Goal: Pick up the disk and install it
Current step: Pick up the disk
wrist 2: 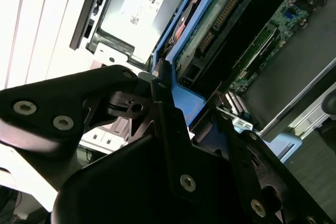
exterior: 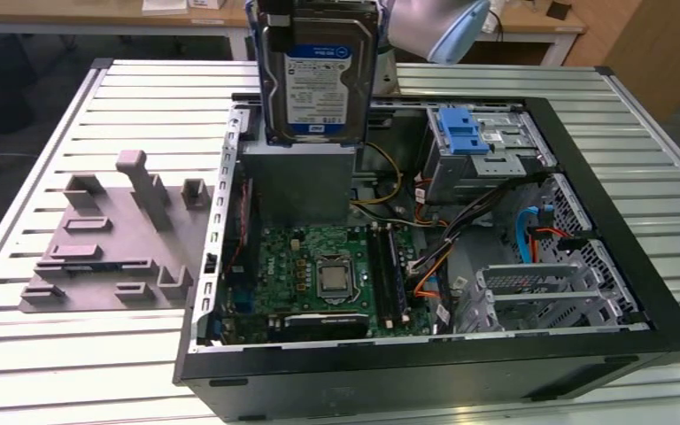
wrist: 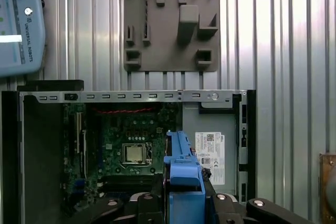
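Carrying step, I judge: the gripper (wrist: 184, 205) clamps the disk (exterior: 316, 75) upright above the computer case (exterior: 435, 361), and installing calls for aligning with its drive cage (exterior: 513, 135).

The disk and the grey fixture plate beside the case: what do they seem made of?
The disk: likely metal, dull silver edges, glossy white-and-blue label; its rails look moulded blue plastic. The fixture plate: matte grey blocks, probably plastic, though uncertain.
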### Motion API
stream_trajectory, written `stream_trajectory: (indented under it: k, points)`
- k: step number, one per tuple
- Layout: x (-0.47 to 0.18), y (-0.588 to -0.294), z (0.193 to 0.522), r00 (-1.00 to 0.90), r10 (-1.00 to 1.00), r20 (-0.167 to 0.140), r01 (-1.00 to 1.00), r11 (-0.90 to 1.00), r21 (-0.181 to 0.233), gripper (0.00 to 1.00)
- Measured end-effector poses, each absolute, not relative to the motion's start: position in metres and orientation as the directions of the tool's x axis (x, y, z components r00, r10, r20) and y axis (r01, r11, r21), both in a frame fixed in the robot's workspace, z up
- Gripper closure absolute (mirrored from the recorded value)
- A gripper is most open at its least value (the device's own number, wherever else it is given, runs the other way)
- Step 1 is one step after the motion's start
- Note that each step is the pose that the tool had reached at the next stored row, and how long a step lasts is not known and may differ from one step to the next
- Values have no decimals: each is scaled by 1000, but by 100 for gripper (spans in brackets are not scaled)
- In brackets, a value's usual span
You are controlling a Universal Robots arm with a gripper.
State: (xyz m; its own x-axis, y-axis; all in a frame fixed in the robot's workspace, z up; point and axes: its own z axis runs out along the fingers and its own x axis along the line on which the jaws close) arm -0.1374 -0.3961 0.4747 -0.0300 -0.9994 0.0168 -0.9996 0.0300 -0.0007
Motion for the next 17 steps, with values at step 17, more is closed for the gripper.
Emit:
stream_trajectory:
  k: [17]
  points:
    - [-83,-402,475,-30,-999,17,-1000,30,1,64]
